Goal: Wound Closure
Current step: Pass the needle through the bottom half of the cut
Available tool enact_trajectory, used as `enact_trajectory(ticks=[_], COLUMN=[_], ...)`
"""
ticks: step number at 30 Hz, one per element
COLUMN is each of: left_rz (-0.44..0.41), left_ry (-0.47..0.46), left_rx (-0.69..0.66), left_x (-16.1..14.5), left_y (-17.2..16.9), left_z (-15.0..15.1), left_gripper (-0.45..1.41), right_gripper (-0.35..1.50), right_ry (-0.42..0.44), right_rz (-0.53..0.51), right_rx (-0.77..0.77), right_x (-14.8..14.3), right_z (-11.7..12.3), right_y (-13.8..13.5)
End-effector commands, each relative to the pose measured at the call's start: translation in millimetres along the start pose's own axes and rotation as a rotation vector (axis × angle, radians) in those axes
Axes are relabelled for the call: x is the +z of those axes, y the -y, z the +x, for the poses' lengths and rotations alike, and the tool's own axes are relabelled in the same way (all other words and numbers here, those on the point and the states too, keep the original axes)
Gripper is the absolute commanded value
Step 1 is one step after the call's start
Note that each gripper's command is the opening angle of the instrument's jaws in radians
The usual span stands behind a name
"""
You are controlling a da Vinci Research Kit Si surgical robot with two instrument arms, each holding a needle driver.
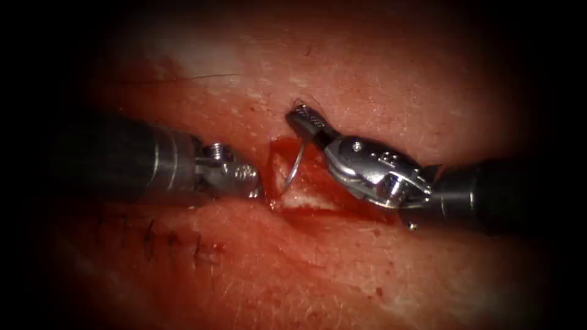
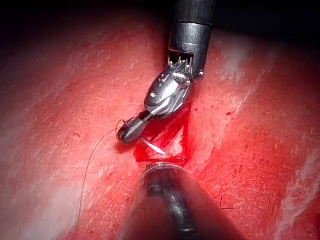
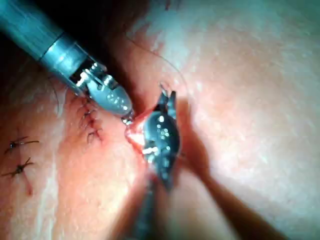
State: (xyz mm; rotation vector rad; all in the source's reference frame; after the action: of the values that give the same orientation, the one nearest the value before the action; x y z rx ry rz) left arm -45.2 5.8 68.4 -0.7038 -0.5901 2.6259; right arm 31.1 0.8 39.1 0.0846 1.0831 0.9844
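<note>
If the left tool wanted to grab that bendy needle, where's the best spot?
Probably the bare middle of the needle, coming from the cut's left. The right end effector holds its upper end, and its lower end dips into the open cut, so only the arc between stands free, facing the left end effector.

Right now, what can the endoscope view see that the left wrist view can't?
Endoscope view's extras: the left tool reaching the cut's left edge, though I can't tell what it holds, and dark stitches further left.
Left wrist view's extra: thread running off from the right tool.
Shared: the right tool shut on the needle near its end, with the needle's tip down at the cut. I can't tell whether the tip is in the tissue.
</note>
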Motion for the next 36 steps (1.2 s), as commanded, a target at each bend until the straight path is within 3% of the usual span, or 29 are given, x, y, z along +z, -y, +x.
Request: enact_trajectory(ticks=[1, 9, 17, 24, 36], left_rz=[-0.002, -0.002, -0.003, -0.006, -0.006], left_ry=[0.000, 0.000, 0.000, 0.000, 0.000], left_rx=[0.000, -0.006, -0.005, -0.010, -0.010], left_x=[0.9, 0.9, 0.9, 0.8, 0.8], left_y=[-0.2, -0.2, -0.2, -0.1, -0.1], left_z=[-0.1, 0.0, -0.1, -0.2, -0.2], left_gripper=[-0.30, -0.30, -0.28, -0.28, -0.30], right_gripper=[-0.35, -0.35, -0.35, -0.35, -0.35], right_ry=[0.002, 0.000, -0.078, -0.083, -0.074], right_rz=[0.011, 0.056, 0.046, 0.026, 0.023], right_rx=[0.006, 0.004, -0.191, -0.246, -0.248], right_x=[0.6, 1.0, 0.1, -1.1, -2.0], right_z=[-1.0, -1.1, -0.9, -0.3, -0.9], right_y=[0.8, 2.6, 4.6, 6.4, 8.2])
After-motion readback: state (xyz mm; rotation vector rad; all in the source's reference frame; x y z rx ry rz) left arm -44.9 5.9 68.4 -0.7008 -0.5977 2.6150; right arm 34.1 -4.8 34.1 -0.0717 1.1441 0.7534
